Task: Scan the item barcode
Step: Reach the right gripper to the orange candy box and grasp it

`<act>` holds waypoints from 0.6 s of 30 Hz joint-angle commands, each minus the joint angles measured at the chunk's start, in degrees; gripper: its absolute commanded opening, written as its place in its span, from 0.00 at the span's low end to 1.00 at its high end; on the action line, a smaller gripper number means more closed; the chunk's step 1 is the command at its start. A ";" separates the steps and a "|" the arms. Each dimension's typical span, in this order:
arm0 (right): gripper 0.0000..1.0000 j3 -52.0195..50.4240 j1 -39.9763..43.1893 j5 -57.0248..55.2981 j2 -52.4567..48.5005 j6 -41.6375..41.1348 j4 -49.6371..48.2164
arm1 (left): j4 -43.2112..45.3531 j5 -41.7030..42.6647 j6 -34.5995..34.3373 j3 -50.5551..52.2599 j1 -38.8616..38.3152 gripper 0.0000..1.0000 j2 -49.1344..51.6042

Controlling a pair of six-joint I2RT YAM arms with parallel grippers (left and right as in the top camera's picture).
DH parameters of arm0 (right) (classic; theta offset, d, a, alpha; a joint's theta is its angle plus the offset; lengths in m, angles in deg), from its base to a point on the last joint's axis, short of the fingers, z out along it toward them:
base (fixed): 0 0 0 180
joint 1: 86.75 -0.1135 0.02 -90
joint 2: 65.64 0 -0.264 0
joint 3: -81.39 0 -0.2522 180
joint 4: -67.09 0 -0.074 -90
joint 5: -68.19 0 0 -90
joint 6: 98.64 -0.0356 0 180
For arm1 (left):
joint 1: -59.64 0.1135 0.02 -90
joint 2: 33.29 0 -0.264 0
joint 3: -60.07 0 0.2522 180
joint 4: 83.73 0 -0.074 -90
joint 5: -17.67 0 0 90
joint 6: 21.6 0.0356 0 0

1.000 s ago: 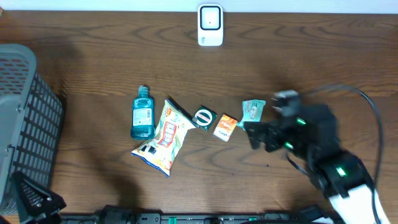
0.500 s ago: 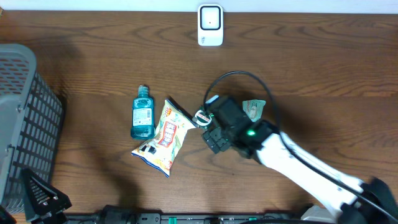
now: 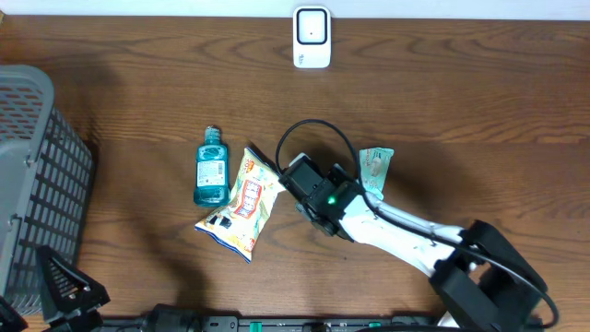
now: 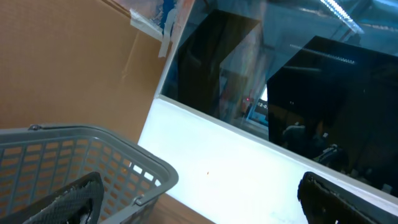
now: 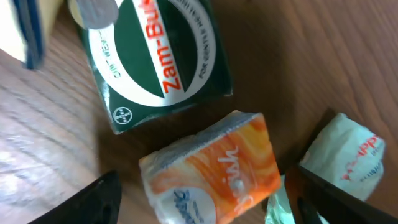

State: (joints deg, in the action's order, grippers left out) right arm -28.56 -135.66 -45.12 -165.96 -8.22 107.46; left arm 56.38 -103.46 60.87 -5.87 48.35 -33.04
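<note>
Orange packet point(image 5: 211, 168) lies between right pincer's point(image 5: 208, 193) spread jaws, arm point(image 3: 406, 226) stretched leftward.

Bare table point(image 3: 479, 92) lies around the scanner point(image 3: 312, 39). Basket point(image 3: 37, 166) blocks the left side. Bottle point(image 3: 210, 168), snack bag point(image 3: 244, 201), green box point(image 5: 155, 56) and orange packet point(image 5: 211, 171) crowd the centre.

And across it goes! The right arm point(image 3: 406, 231) has swung in from the right side of the surface, past the teal sachet point(image 3: 375, 171). The right fingers point(image 5: 93, 202) are now down over the green box point(image 5: 158, 56) and orange packet point(image 5: 211, 171), hiding both from overhead. Its cable point(image 3: 313, 123) loops up behind.
</note>
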 commanded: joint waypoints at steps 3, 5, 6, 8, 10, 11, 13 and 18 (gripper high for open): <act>0.58 0.96 -0.15 -1.97 -4.74 2.01 0.11 | 0.09 0.70 -0.28 0.44 0.07 0.98 -0.09; 0.39 0.96 -0.17 -0.48 -5.97 1.77 1.09 | 0.09 0.70 -0.28 0.44 0.07 0.98 -0.09; 0.32 0.96 -0.17 0.70 -6.27 1.77 1.44 | 0.09 0.70 -0.28 0.44 0.07 0.98 -0.09; 0.16 0.96 -0.11 3.96 -6.45 1.73 1.84 | 0.09 0.68 -0.28 0.44 0.07 0.98 -0.09; 0.01 1.81 -0.11 6.73 -6.10 -1.07 2.45 | 0.09 0.70 -0.28 0.44 0.07 0.98 -0.09; 0.01 3.69 -0.04 7.39 -5.77 -4.35 3.87 | 0.07 0.70 -0.28 0.44 0.07 0.98 -0.09; 0.01 7.41 0.13 7.37 -5.01 -9.05 6.88 | 0.07 0.70 -0.28 0.44 0.07 0.98 -0.09; 0.01 20.17 2.71 8.02 -2.56 -34.45 21.33 | 0.07 0.70 -0.28 0.44 0.07 0.98 -0.09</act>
State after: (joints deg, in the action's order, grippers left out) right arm -16.14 -135.29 -39.31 -170.81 -20.68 123.27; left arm 56.18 -103.07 60.87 -5.83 48.35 -33.04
